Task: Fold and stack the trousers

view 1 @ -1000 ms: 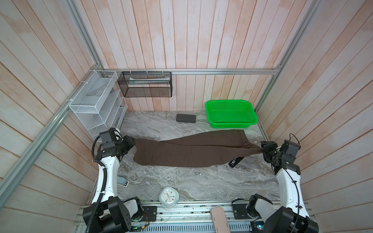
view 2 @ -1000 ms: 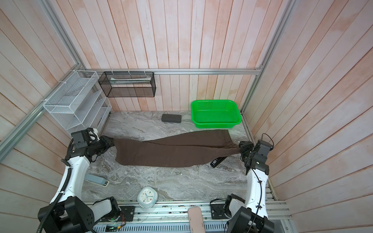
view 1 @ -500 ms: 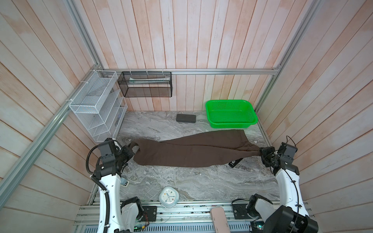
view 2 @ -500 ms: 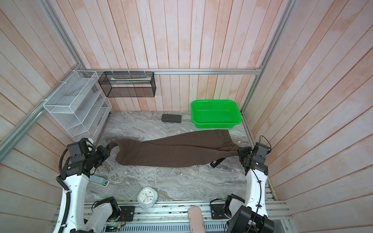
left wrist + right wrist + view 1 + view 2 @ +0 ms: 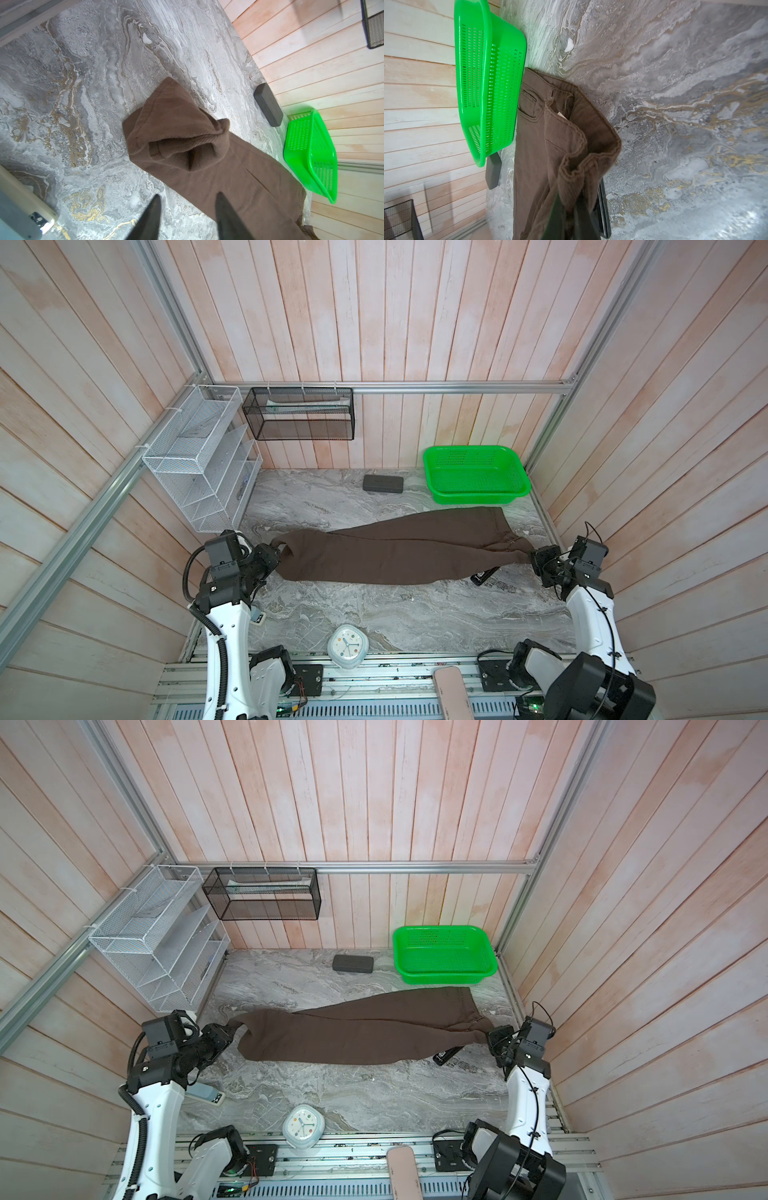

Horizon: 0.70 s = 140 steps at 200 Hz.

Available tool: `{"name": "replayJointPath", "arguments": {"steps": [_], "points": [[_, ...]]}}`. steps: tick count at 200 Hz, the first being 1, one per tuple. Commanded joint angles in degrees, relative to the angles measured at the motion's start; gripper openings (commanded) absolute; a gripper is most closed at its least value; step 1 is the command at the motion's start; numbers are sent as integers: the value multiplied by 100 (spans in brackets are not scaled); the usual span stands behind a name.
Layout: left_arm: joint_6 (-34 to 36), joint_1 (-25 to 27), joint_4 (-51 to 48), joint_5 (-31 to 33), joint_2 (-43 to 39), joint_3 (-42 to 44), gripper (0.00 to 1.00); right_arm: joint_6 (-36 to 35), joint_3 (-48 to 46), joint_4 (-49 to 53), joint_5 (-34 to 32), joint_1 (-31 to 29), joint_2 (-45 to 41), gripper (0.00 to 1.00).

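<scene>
We've got right gripper (image 5: pixel 536 560) pinching the trousers (image 5: pixel 399 556) at the waist, left gripper (image 5: pixel 188 196) spread, holding nothing; green basket (image 5: pixel 478 497) close behind, clock (image 5: pixel 348 645) at front edge.

Trousers (image 5: pixel 395 556) across the table (image 5: pixel 374 614), basket (image 5: pixel 478 497) behind their right end, case (image 5: pixel 382 483) left of it

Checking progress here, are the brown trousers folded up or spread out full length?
Spread out full length: the trousers stretch across the table, legs partly overlapped, only the cuff end curled over.
</scene>
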<state>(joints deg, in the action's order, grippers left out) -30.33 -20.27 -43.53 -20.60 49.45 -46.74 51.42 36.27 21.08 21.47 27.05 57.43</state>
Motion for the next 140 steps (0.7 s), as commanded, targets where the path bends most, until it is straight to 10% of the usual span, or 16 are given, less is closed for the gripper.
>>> {"name": "replayJointPath", "arguments": {"steps": [1,140], "points": [[25,-30,-54,-139,136,-362,63,-112,186,155,-353,12,-147,0],[183,964,571,460,1666,295,72,-59,190,-145,-839,475,-199,0]]}}
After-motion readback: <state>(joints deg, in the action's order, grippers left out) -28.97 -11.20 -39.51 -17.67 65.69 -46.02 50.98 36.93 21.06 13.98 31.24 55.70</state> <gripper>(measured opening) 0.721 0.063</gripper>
